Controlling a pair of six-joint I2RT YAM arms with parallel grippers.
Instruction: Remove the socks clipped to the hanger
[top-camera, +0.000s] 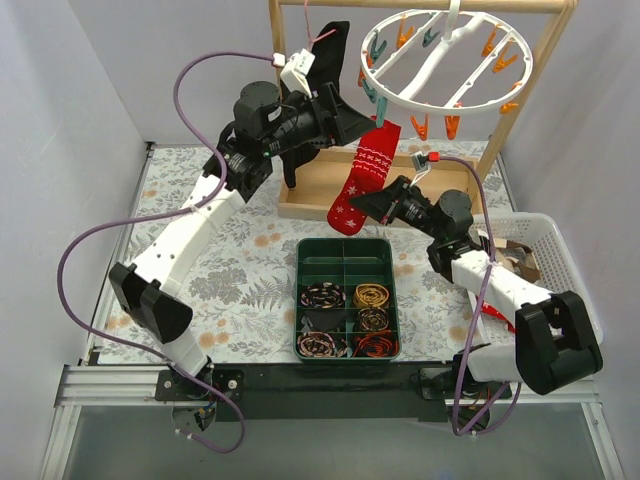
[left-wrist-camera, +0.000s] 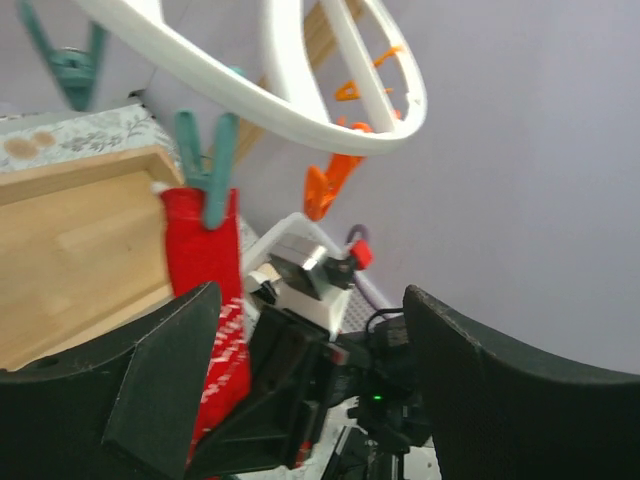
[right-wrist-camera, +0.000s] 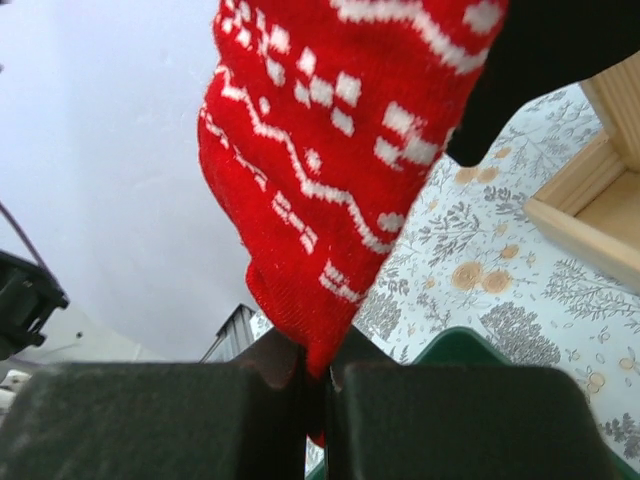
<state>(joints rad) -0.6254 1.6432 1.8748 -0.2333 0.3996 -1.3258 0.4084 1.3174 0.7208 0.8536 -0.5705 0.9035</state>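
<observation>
The white ring hanger (top-camera: 445, 55) hangs from the wooden frame, with orange and teal clips round its rim. One red sock with a white pattern (top-camera: 362, 180) hangs from a teal clip (top-camera: 383, 108) on the near-left rim. My right gripper (top-camera: 358, 202) is shut on the sock's lower end; the right wrist view shows the sock (right-wrist-camera: 330, 150) pinched between the closed jaws (right-wrist-camera: 315, 385). My left gripper (top-camera: 360, 120) is open, just left of the teal clip. In the left wrist view the clip (left-wrist-camera: 207, 165), the sock (left-wrist-camera: 205, 260) and the hanger (left-wrist-camera: 300, 95) lie ahead of the open gripper (left-wrist-camera: 310, 310). No other socks hang from the hanger.
A large black garment (top-camera: 325, 65) hangs on a thin pink hanger (top-camera: 322, 35) behind my left gripper. A wooden tray base (top-camera: 310, 195) lies under the frame. A green compartment tray (top-camera: 347, 250) with coiled items sits centre front. A white basket (top-camera: 550, 235) stands right.
</observation>
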